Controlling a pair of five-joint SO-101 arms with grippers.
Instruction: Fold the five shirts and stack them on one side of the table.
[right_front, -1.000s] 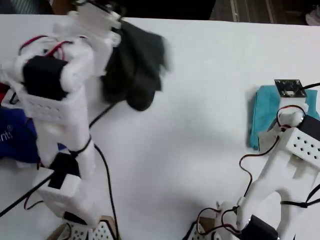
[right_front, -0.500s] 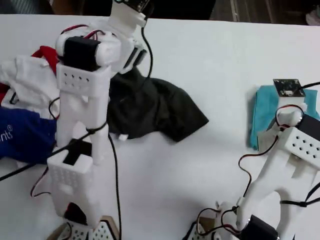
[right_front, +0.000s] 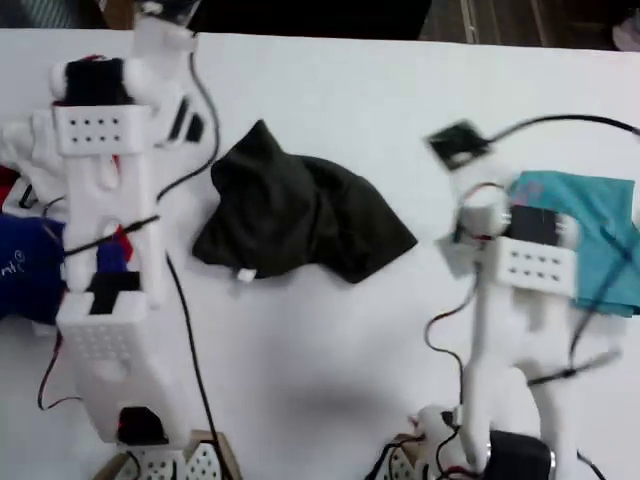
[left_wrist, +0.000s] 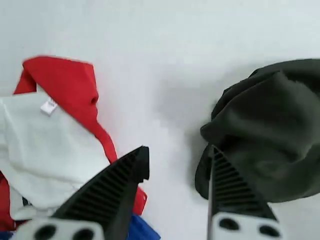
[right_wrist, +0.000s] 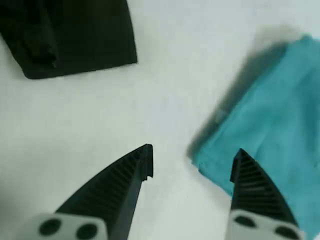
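1. Left gripper (left_wrist: 178, 156): jaws spread wide, nothing held. Poised over bare tabletop (right_front: 400, 110), between the dark shirt (left_wrist: 270, 130) and the heap of red shirt (left_wrist: 70, 87) and white shirt (left_wrist: 45, 145) at the left edge. Blue shirt (right_front: 25, 270) beside that heap, nearer the front edge.
2. Right gripper (right_wrist: 193, 155): likewise wide open and empty, over bare surface just beside the folded teal shirt (right_wrist: 265, 115) at the right edge.
3. Work piece: the dark shirt, crumpled and unfolded, left of the table's centre.
4. Probable step: spreading it flat before folding. Best done by pinching one outer edge with each gripper at opposite sides, catching a single layer, then drawing apart low over the surface. Worth avoiding: dragging cloth into the left-edge heap.
5. Against the earlier frames: dark shirt no longer hoisted near the far-left corner, now set down and released. Left arm swung back toward the left edge. Right arm shifted from above the teal shirt toward the centre, uncovering more of it.
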